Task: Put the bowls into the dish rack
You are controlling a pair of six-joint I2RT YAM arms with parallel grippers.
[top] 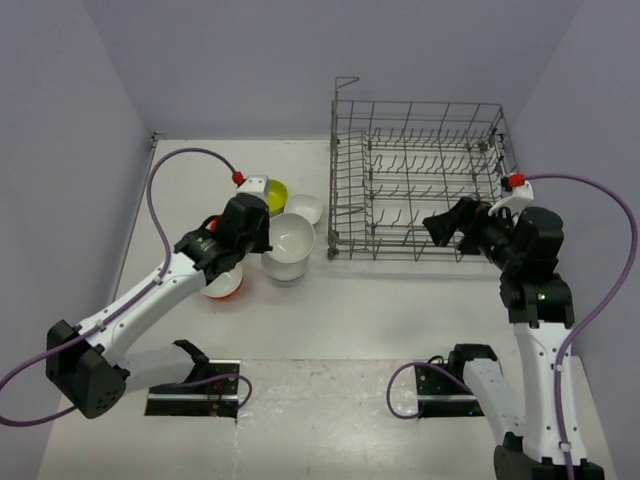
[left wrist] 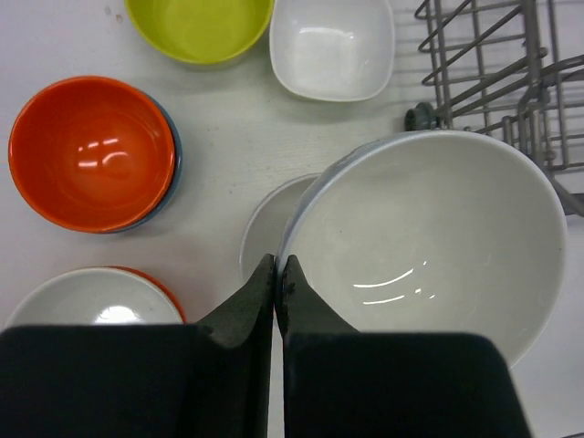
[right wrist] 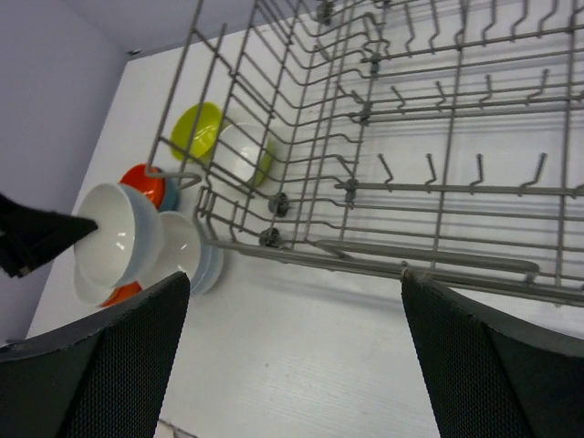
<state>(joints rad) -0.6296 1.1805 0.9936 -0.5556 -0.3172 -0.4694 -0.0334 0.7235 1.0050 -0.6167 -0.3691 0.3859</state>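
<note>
Left gripper (left wrist: 276,274): pinched together on the near rim of the white round bowl (left wrist: 429,237), one finger inside the lip, one outside.
White round bowl: hung out ahead of the fingers, mouth up and a little tipped, over a second pale bowl (left wrist: 266,219) on the table (top: 400,300); could not be told whether fully clear of that one.
Dish rack (top: 420,180): lay to the right of the held bowl and slightly farther back, its near-left corner just beside the bowl's far edge in the left wrist view.
Rack's long axis: ran left to right across the table, tall wire sides all round, tines upright inside, no bowl in it yet.
Other bowls: yellow-green bowl (left wrist: 201,27) and white squarish bowl (left wrist: 333,46) farther back; orange bowl (left wrist: 91,151) nested in a blue one to the left; orange bowl with white inside (left wrist: 91,297) nearest the arm.
Right gripper (right wrist: 292,306): fingers spread wide, nothing between them, poised at the rack's near-right side, well apart from every bowl.
Nearer arm: left, by a wide margin.
Coming move, as judged: hand the bowl to the right gripper, which closes on it before the left opens.
Risk, as judged: thin rim pinch on a glossy bowl, so possible swing or slip during the handover.
</note>
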